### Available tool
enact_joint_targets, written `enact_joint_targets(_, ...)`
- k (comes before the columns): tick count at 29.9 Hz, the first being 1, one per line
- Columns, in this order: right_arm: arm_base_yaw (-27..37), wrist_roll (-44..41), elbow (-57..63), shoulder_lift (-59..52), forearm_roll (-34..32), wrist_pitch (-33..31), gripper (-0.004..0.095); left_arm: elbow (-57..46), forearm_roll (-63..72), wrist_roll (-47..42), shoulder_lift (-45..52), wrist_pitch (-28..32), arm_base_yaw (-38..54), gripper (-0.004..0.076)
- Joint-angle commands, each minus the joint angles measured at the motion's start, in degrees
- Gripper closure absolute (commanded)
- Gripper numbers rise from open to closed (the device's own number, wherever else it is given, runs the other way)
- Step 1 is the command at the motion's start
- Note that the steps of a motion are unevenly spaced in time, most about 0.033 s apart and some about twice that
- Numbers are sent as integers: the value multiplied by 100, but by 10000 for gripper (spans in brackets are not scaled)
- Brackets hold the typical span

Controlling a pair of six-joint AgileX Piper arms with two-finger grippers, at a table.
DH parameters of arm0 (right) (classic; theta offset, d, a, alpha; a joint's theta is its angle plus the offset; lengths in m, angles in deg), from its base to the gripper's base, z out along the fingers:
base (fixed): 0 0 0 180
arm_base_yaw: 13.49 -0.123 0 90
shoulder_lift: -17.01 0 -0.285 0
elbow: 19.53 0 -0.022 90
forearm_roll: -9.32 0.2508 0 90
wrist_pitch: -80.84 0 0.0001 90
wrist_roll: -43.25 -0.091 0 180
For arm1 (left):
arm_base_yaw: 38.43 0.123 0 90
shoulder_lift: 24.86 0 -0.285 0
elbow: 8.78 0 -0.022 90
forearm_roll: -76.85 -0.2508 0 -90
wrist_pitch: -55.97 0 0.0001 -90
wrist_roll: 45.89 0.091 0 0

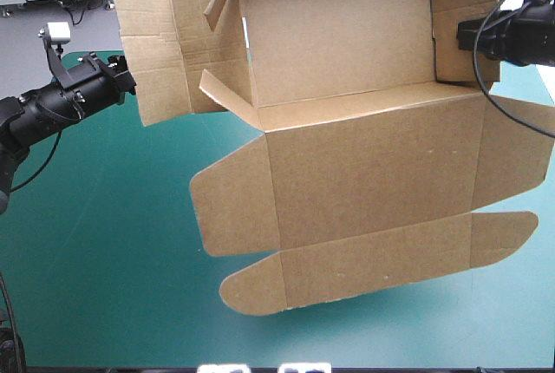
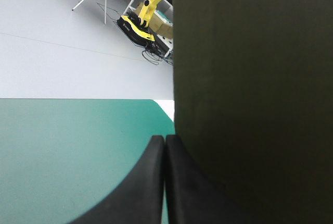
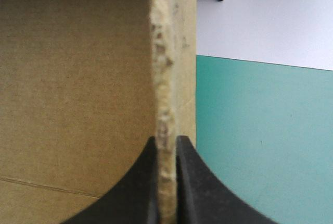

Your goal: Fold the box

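Note:
The brown box (image 1: 364, 165) is a cut sheet lifted off the teal-green table, hanging spread between both arms with its rounded flaps lowest. My left gripper (image 1: 132, 76) meets the outer edge of the box's left flap (image 1: 156, 52). In the left wrist view its black fingers (image 2: 156, 182) press together in an arch, and the shadowed board (image 2: 250, 78) rises right beside them. My right gripper (image 1: 461, 39) grips the box's right wall. In the right wrist view its fingers (image 3: 151, 182) are all but shut, with the board's raw edge (image 3: 164, 88) between them.
The teal-green table (image 1: 104, 243) lies bare under and left of the hanging sheet. The box's lower flaps (image 1: 260, 286) hang over the table's middle and near the front. The table's far edge runs behind the box.

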Motion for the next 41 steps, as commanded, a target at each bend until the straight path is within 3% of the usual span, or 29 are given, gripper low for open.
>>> enact_joint_targets(1,-3,163,318,-423,486,11,908,168,323,27,181,-220,13,733)
enact_joint_targets(9,-35,449,1057,-732,958,195,908,168,-378,16,181,-390,13,733)
enact_joint_targets(13,-60,486,1115,-832,958,197,908,168,-575,16,181,-141,13,733)
enact_joint_targets(37,-60,381,1115,-908,721,387,908,168,-1231,-28,-99,1063,13,733)
enact_joint_targets(41,-60,348,1115,-828,427,569,908,168,-742,-183,-247,791,166,733)
